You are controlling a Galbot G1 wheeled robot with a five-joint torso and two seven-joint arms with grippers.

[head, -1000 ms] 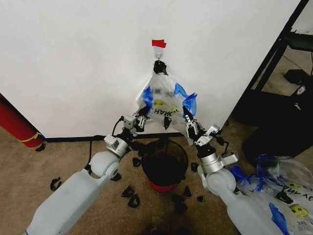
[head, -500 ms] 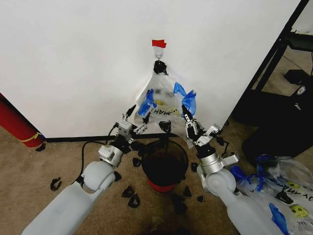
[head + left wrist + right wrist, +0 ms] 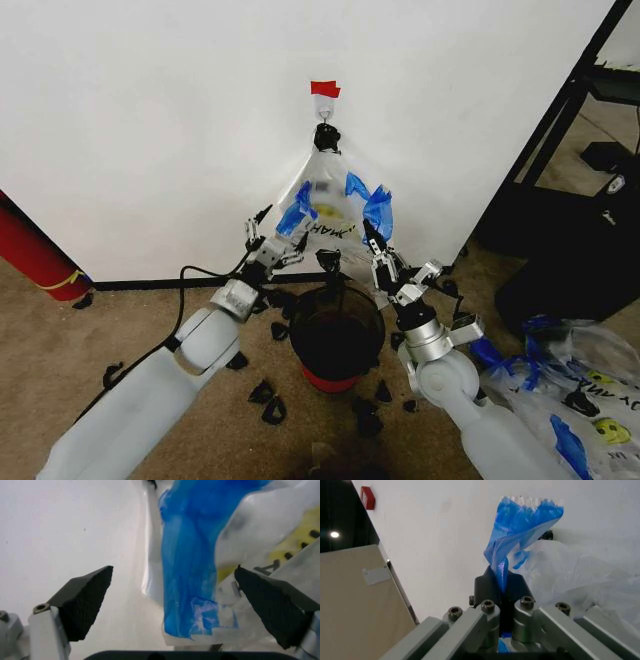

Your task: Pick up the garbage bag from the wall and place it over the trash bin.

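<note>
The garbage bag [image 3: 330,200] hangs from a small hook [image 3: 323,112] on the white wall [image 3: 150,120], right above the black trash bin [image 3: 336,330]. My right gripper [image 3: 378,246] is shut on the bag's right blue handle [image 3: 378,210], which stands up from the closed fingers [image 3: 495,585] in the right wrist view as the blue handle [image 3: 522,521]. My left gripper [image 3: 263,233] is open just left of the bag. Its pads [image 3: 87,598] stand wide apart, with the left blue handle [image 3: 190,570] ahead between them, untouched.
A red tape strip [image 3: 324,89] marks the wall above the hook. A red cylinder [image 3: 35,250] leans at the far left. A black rack [image 3: 570,190] stands to the right, with a heap of similar bags [image 3: 585,390] below it. Black clips [image 3: 270,400] litter the carpet around the bin.
My left gripper drew back left from the bag and now stands open. My right gripper shifted a little up and left, still holding the right handle.
</note>
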